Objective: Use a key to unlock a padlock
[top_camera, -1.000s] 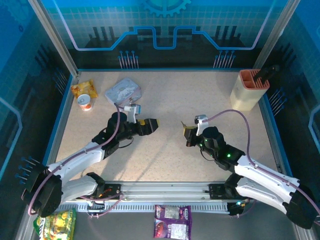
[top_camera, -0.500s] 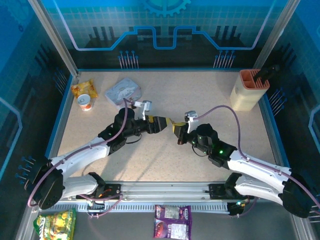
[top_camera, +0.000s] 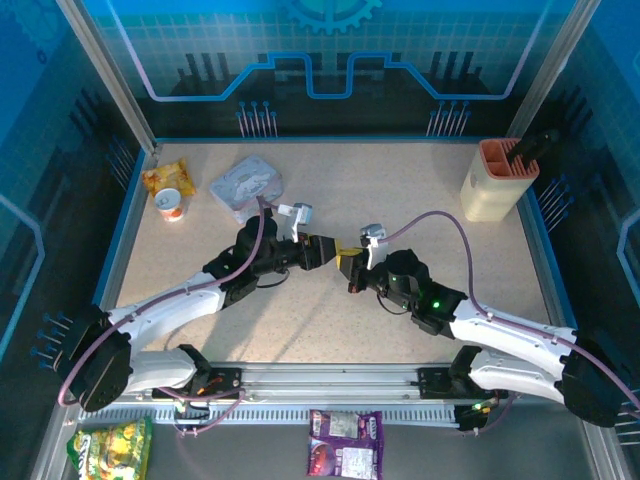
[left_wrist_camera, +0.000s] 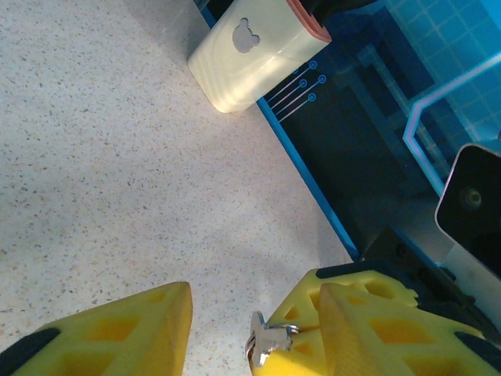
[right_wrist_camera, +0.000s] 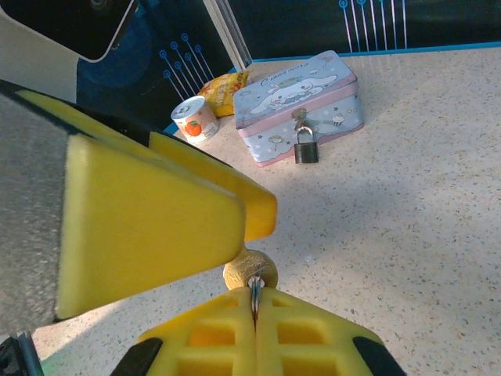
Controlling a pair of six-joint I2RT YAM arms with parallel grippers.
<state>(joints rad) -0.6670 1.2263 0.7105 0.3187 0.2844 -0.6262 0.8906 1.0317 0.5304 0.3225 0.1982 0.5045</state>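
Here, key [right_wrist_camera: 254,288] mostly hidden, right hand [right_wrist_camera: 255,313] pinching.

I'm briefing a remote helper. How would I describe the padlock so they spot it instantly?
Find the pale blue cartoon tin at the table's far left. The padlock hangs from its front clasp: small, dark-bodied, silvery shackle, unlike the white cup nearby.

A bear emblem [left_wrist_camera: 245,35] marks the cream container [left_wrist_camera: 270,69].

Left pincer [top_camera: 322,250] and right pincer [top_camera: 347,264] tip to tip mid-table, grey-blue tin [top_camera: 246,184] beyond the left one.
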